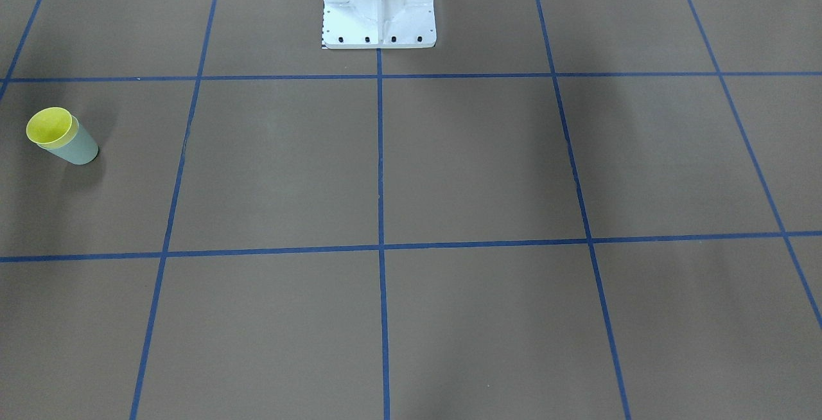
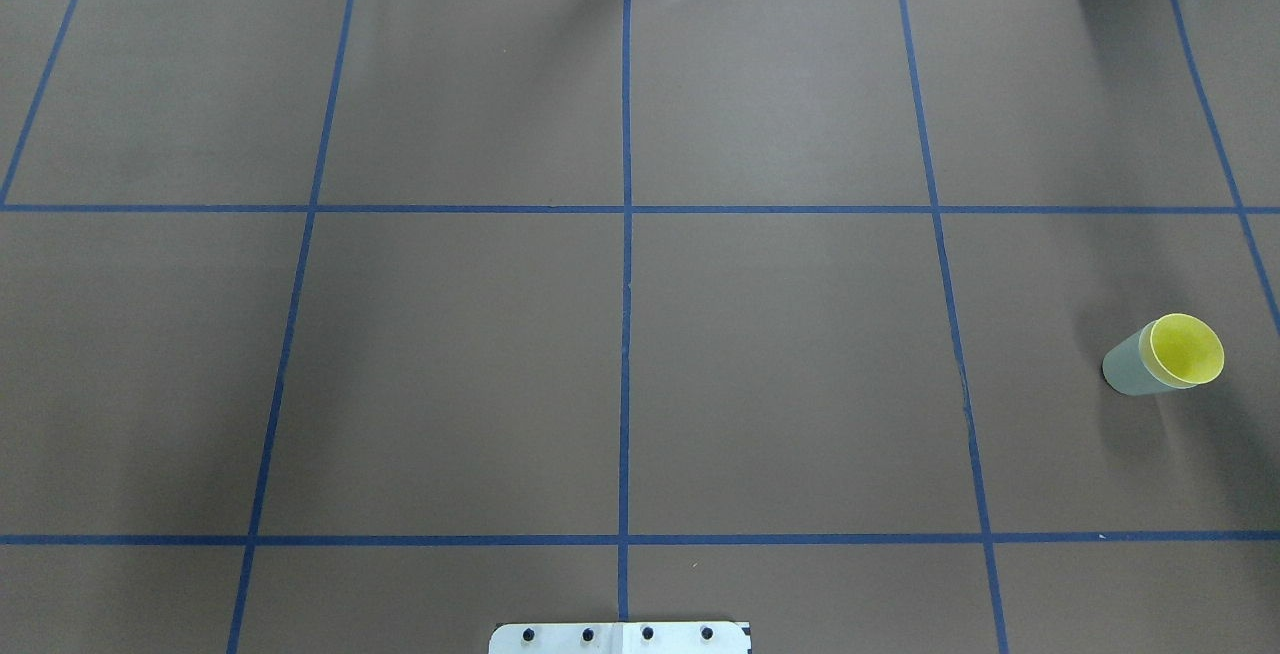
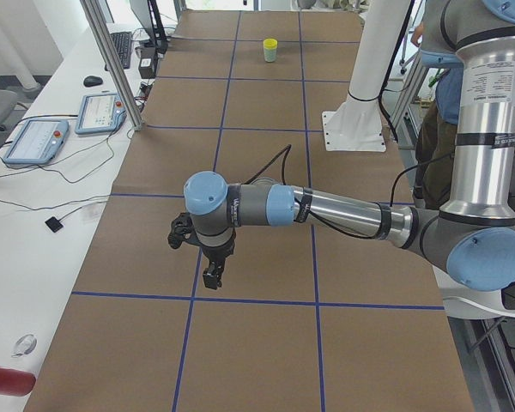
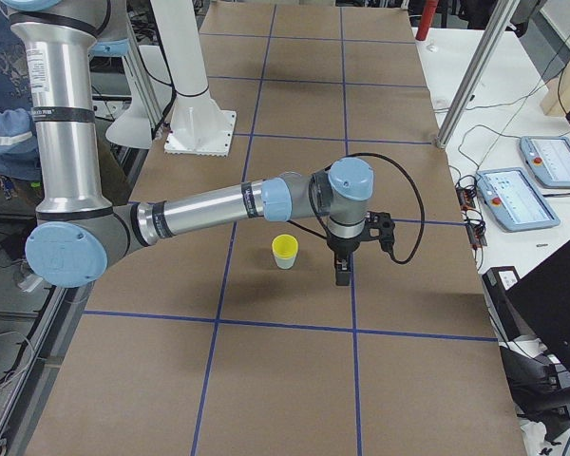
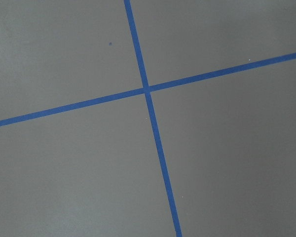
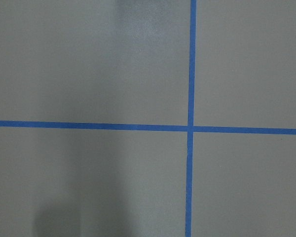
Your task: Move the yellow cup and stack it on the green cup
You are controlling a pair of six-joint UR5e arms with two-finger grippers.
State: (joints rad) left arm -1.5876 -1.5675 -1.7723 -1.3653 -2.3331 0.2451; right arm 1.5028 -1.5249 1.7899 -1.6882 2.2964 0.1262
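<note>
The yellow cup (image 1: 49, 126) sits nested inside the green cup (image 1: 78, 148), upright on the brown mat on the robot's right side. Both show in the overhead view, yellow cup (image 2: 1187, 347) in green cup (image 2: 1128, 367). In the exterior right view the stack (image 4: 284, 252) stands just beside my right gripper (image 4: 342, 277), which points down and is apart from it. My left gripper (image 3: 212, 279) hangs over the mat far from the stack (image 3: 270, 50). Neither gripper shows in the other views, so I cannot tell whether either is open or shut. The wrist views show only mat and blue tape.
The white robot pedestal (image 1: 379, 9) stands at the mat's middle edge. Blue tape lines (image 2: 626, 234) grid the mat. Control tablets (image 3: 34, 142) and cables lie on the white side table. A metal post (image 4: 470, 76) stands at the mat's edge. A person (image 3: 438, 86) stands behind the robot.
</note>
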